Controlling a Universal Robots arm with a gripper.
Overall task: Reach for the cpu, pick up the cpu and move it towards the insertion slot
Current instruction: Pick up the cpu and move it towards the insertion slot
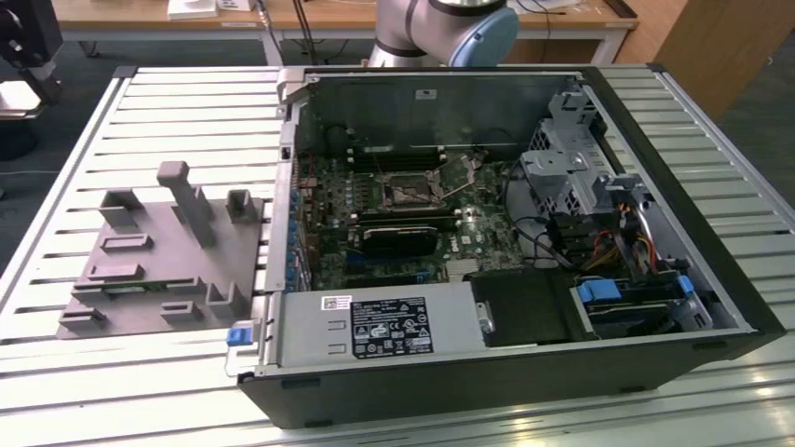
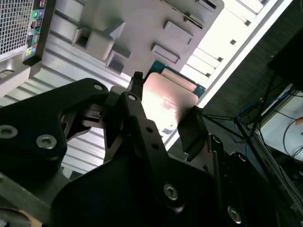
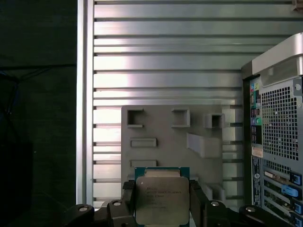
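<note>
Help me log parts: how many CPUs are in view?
1. The cpu is held in the gripper by the grey fixture, in both wrist views; another could lie hidden inside the case.

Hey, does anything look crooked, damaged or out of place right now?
Nothing stands out. The cpu sits square in the gripper above the grey fixture, and the insertion slot inside the open computer case shows nothing amiss.

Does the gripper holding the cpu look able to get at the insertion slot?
Probably yes: the case lies open, nothing stands over the insertion slot, and the gripper grips the cpu.
</note>
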